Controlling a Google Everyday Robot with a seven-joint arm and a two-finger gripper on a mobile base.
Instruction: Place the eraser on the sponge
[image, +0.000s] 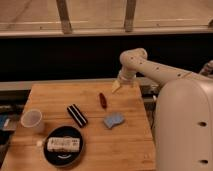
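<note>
Hovering by the far right edge of the wooden table, the gripper is pictured; it is partly open. The eraser is seen down-table to its near left, long axis angled far-left to near-right, apart from the sponge on its right.

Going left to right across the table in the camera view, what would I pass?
Pale cup → black plate holding the white speckled bar → eraser → red pen-like object → sponge. The end effector hangs over the far edge of the table, roughly in line with the sponge.
</note>
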